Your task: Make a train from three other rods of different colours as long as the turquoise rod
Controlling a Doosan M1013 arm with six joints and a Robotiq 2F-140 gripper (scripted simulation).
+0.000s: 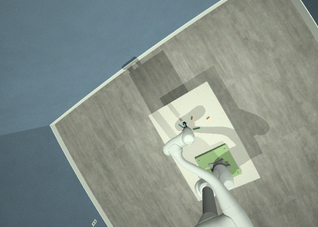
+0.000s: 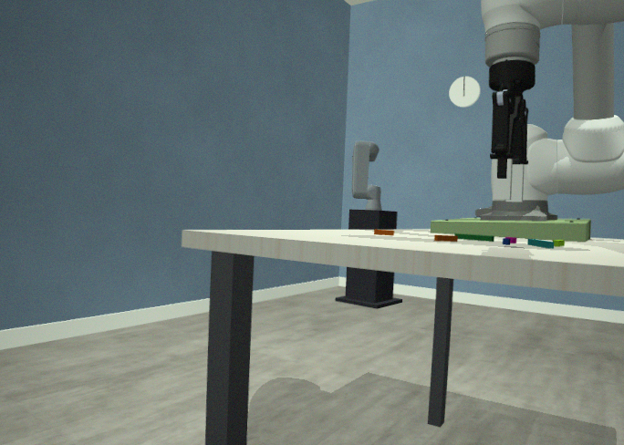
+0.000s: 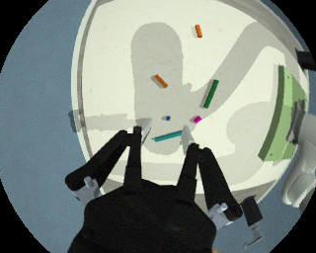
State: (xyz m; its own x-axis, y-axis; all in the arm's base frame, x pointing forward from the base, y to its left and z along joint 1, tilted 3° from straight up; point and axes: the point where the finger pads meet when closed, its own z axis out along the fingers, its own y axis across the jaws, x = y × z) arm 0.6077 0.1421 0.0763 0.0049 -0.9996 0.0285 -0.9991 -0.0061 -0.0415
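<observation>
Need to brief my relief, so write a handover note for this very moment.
End effector: part-open, holding nothing, above the table.
Where: blue rod near turquoise rod; lime rod mostly behind a finger in the wrist view; nearer orange rod apart.
Done: no train.
Left: join blue, orange, lime; keep the others clear; release, withdraw.

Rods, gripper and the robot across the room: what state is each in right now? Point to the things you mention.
gripper (image 1: 183,123) (image 2: 510,170) (image 3: 167,127): partly open, above the table, holding nothing
turquoise rod (image 3: 169,135): flat
green rod (image 3: 211,94): flat
two orange rods (image 3: 161,81) (image 3: 198,31): flat, apart
blue rod (image 3: 168,118): on table
magenta rod (image 3: 197,120): on table
lime rod (image 2: 558,243): on table
second robot (image 2: 360,170): arm raised, folded
</observation>
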